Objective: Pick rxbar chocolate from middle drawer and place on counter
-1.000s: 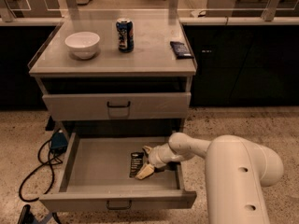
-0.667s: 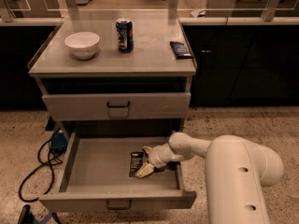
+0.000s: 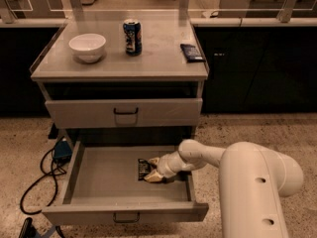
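The wide grey metal middle drawer [image 3: 99, 182] stands pulled out. Its floor is bare to the left of the small black-wrapped rxbar chocolate [image 3: 143, 168], which lies right of centre. The cream robot hand [image 3: 154, 170] sits at the bar's right edge; whether it is clamped on the bar cannot be told. Above, the smooth light-grey table [image 3: 163, 58] has free surface between a white bowl [image 3: 87, 46], a blue drink can [image 3: 132, 36] and a dark blue packet [image 3: 191, 52] at its right edge. The hand has closed and the bar has shifted slightly since the earlier frames. The bulky arm [image 3: 247, 182] crosses the drawer's right wall and is cut off below.
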Controlling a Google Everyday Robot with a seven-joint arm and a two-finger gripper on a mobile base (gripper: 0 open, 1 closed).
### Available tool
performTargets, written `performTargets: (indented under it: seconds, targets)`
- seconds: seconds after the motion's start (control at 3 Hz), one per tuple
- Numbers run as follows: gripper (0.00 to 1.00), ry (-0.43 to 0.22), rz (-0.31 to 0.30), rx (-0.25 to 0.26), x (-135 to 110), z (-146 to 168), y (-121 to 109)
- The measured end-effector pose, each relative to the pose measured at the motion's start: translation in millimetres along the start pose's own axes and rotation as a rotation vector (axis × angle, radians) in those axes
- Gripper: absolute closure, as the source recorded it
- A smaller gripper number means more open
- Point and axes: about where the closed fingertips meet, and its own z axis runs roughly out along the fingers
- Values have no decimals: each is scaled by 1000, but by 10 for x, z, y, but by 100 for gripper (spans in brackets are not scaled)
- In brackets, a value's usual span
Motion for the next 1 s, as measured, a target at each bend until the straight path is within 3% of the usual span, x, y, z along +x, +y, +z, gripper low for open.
performTargets:
  seconds: [0.33,0.67,1.0]
  targets:
    - [100,-20,-2,115,-228,-499,-47]
    - [100,-29,16,322,-518,-1394,-38]
    - [81,-6,-15,391,-647,-1651,5]
